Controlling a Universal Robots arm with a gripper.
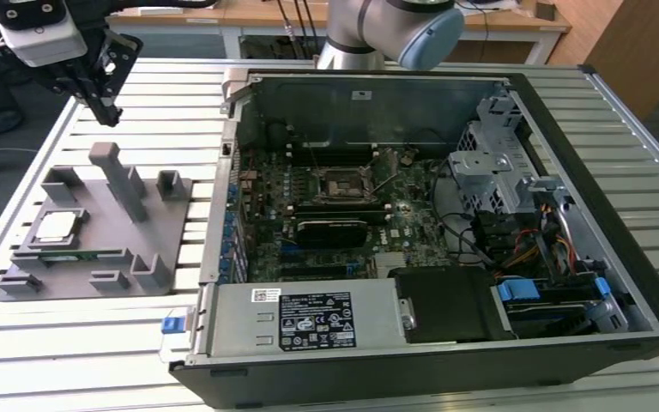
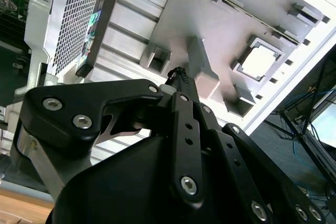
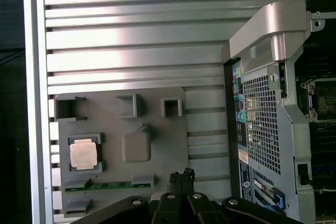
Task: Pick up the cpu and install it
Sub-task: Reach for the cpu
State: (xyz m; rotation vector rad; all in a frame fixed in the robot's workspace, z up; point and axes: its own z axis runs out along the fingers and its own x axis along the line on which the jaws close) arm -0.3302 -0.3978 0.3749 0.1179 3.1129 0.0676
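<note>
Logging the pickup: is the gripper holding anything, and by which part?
Nothing is held. The gripper hangs empty near the grey fixture, where the cpu lies in its pocket.

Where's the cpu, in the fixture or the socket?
In the fixture: the cpu lies flat in its recess, outside the computer case.

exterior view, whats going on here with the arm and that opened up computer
A robot arm's end effector hangs above the table near the grey fixture, fingers together and holding nothing. The cpu lies flat in its pocket on that fixture, not yet picked up. To the exterior view's right of the fixture, the computer case lies open, with the motherboard's socket in plain sight.
</note>
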